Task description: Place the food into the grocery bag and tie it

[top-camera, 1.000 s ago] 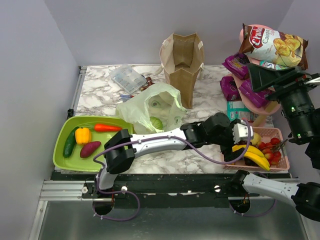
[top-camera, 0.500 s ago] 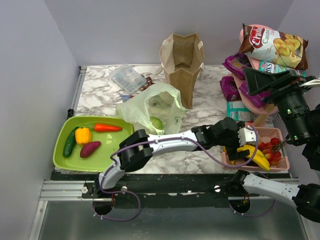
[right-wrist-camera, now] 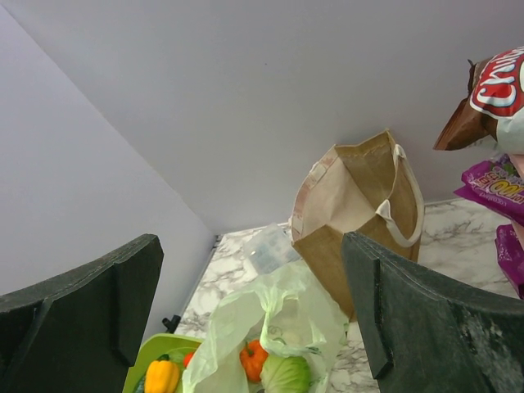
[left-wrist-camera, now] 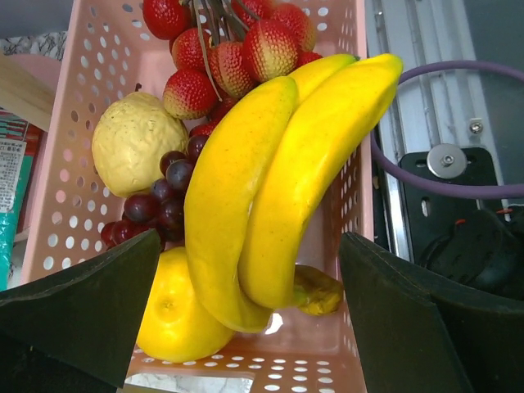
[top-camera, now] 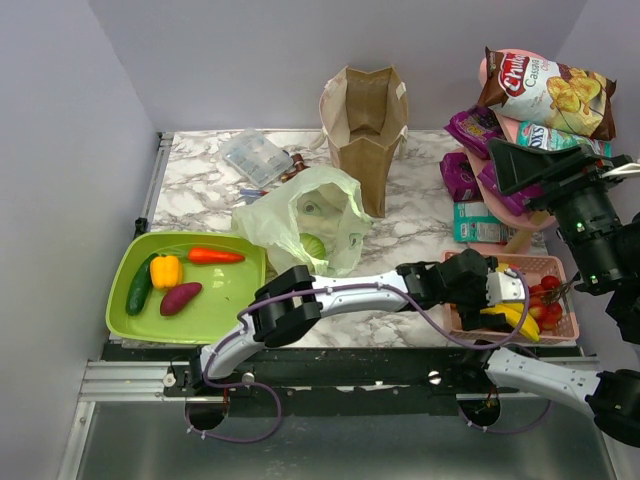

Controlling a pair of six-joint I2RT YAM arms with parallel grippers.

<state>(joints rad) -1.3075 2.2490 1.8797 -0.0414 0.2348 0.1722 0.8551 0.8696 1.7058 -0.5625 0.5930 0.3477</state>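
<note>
The pale green grocery bag (top-camera: 305,215) lies open mid-table, with the cabbage (top-camera: 314,245) inside. In the right wrist view the bag (right-wrist-camera: 282,315) holds the cabbage (right-wrist-camera: 285,375) and an orange piece (right-wrist-camera: 254,359). The yellow bell pepper (top-camera: 165,270) lies on the green tray (top-camera: 230,300). The bananas (top-camera: 512,315) lie in the pink basket (top-camera: 565,325). My left gripper (top-camera: 505,298) hangs over them. In its wrist view it (left-wrist-camera: 250,327) is open, its fingers (left-wrist-camera: 82,319) on either side of the bananas (left-wrist-camera: 270,180) without touching. My right gripper (top-camera: 512,163) is raised at the right, open and empty (right-wrist-camera: 254,323).
The basket (left-wrist-camera: 327,360) also holds strawberries (left-wrist-camera: 237,49), grapes (left-wrist-camera: 160,205) and yellow fruits (left-wrist-camera: 176,315). A brown paper bag (top-camera: 365,130) stands behind the grocery bag. Snack packets (top-camera: 540,90) are piled at the back right. Carrot, cucumber and sweet potato (top-camera: 180,298) lie on the tray.
My left arm has stretched further right and lowered its open gripper down over the bananas in the pink basket. The right arm has barely moved.
</note>
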